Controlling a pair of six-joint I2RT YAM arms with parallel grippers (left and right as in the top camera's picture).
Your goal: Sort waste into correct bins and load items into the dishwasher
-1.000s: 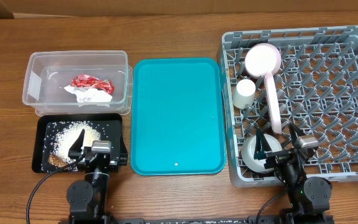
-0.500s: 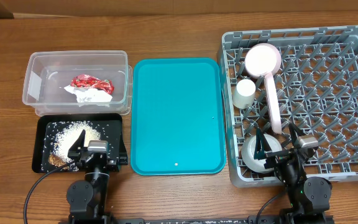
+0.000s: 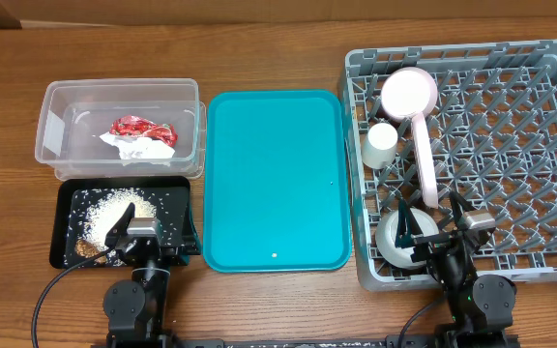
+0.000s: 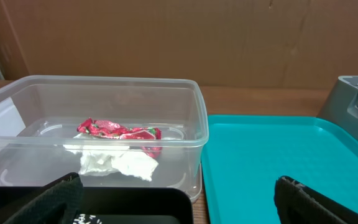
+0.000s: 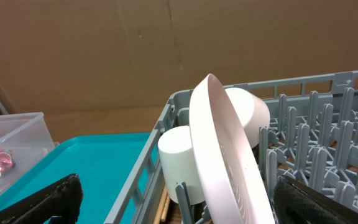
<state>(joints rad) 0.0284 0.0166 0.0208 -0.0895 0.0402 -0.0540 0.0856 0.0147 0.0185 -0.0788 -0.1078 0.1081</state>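
The clear tub (image 3: 56,106) holds the red wrapper (image 3: 143,127) and the white napkin (image 3: 139,148); both also show in the left wrist view, wrapper (image 4: 118,129) and napkin (image 4: 118,164). The black tray (image 3: 177,188) holds rice grains (image 3: 114,205) and a brown scrap (image 3: 87,248). My left gripper (image 3: 146,232) is open and empty over the tray's near edge. The grey rack (image 3: 511,68) holds a pink plate (image 3: 425,155) on edge, a pink bowl, a white cup (image 3: 380,145) and a white bowl (image 3: 393,237). My right gripper (image 3: 437,224) is open over the rack's near left corner.
A large teal tray (image 3: 277,179) lies between the bins and the rack, with nothing on it. The table is wooden (image 3: 259,48). A brown cardboard wall (image 4: 166,37) stands behind.
My left gripper has turned slightly over the black tray. The right arm has not moved.
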